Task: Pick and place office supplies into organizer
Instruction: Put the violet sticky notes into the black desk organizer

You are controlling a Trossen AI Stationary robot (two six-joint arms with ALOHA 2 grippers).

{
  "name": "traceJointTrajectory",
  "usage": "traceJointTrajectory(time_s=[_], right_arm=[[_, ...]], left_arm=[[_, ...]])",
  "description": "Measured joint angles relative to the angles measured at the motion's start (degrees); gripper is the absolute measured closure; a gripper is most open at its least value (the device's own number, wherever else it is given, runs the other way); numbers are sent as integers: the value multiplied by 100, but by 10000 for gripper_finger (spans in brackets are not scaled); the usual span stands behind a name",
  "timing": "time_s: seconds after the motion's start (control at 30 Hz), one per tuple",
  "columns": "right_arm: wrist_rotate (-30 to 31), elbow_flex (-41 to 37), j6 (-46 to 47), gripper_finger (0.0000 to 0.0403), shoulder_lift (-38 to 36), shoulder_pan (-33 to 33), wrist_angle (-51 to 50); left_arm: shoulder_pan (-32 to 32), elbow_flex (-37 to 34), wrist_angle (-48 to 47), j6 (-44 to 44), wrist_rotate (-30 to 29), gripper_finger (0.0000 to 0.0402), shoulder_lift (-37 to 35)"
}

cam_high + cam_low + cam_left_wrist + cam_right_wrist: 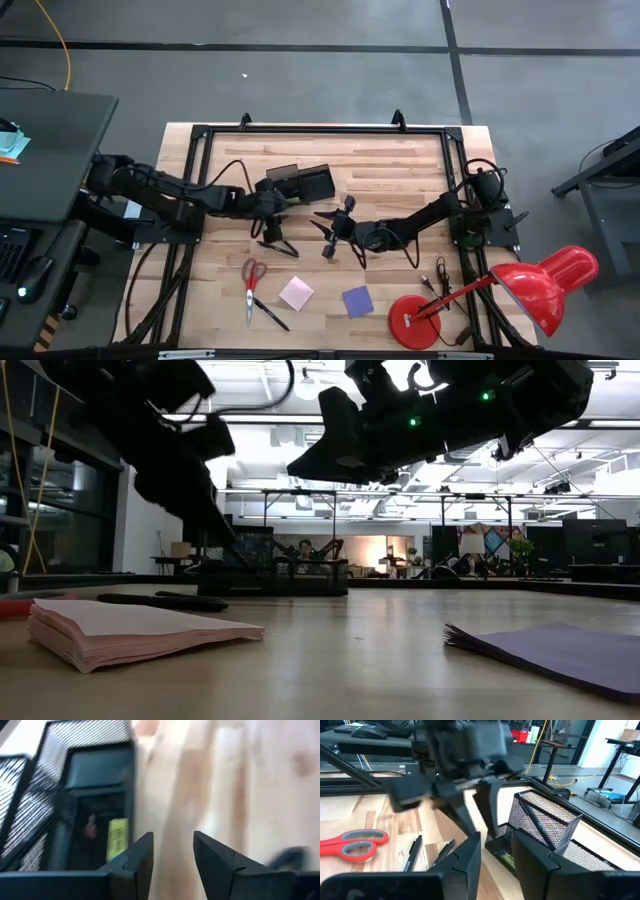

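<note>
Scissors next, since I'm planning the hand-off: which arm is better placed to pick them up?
Probably left. The scissors lie on the left arm's side, just below the left gripper, which is open and empty; the right gripper hovers farther off, mid-table.

Red scissors — pink pad, purple pad.

left arm: dark, jointed, black cable looping over it
right arm: dark, jointed, black cables at its base
left fingers: dark, angular, wedge-shaped
right fingers: dark, blocky
lights: small green ones on the housing
</note>
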Motion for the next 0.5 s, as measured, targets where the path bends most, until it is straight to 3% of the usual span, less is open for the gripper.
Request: traceJointTrajectory(time_s=[0.1,0.27,0.5], right_arm=[[-3,0,-6,299,0,-11,-44],[-2,0,-16,299,0,-11,-83],[-79,-2,20,299,0,-13,-211]], left_arm=[[-355,-41,416,38,370,277,-131],[-790,-690,1955,197,1800,279,-417],[-1151,-1648,2905,-11,1661,279,-944]])
